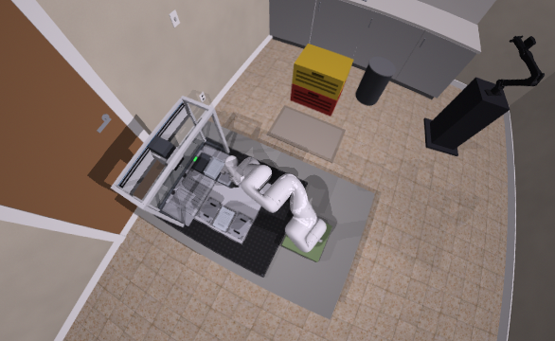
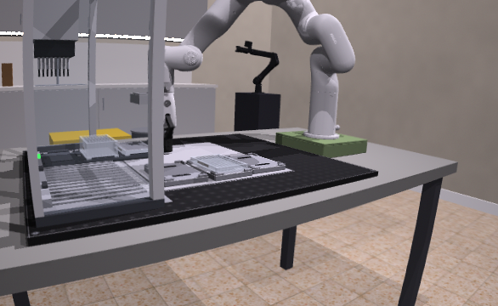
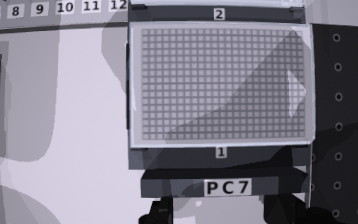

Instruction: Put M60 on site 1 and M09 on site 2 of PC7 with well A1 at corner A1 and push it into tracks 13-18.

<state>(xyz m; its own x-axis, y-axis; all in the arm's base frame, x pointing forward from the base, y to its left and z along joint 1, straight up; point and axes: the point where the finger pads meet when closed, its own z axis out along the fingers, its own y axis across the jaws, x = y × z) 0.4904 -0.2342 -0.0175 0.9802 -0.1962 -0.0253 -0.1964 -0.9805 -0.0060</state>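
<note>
Lamp (image 1: 195, 159) (image 2: 38, 155) shows green at the rear of the rails (image 1: 189, 191) (image 2: 92, 183). PC7 (image 2: 62, 155) (image 3: 280, 186) lies along the far side of the rails in the exterior view, its labelled handle end over the apron (image 3: 85, 75), to the right of the number 12 in the wrist view. We cannot tell from these angles whether its underside is fully down in the tracks. M60 (image 2: 132, 148) (image 3: 222, 85), the fine-grid plate, sits on site 1 next to the handle and looks level; its A1 label is not readable to us. M09 (image 1: 214, 167) (image 2: 99, 146), the tall block, stands on site 2, just beyond. Site 3 shows dark and bare. M06 (image 1: 223, 219) (image 2: 221, 163) rests in the middle nest, between bare S1 (image 1: 241, 225) (image 2: 259, 161) and bare S3 (image 1: 211, 207) (image 2: 177, 171). End effector (image 2: 169, 146) (image 3: 218, 202) points downward at the handle end, fingers spread wide, most of the way open, with nothing gripped. We see both dark fingertips just beside the PC7 label; contact with the handle we cannot judge.
</note>
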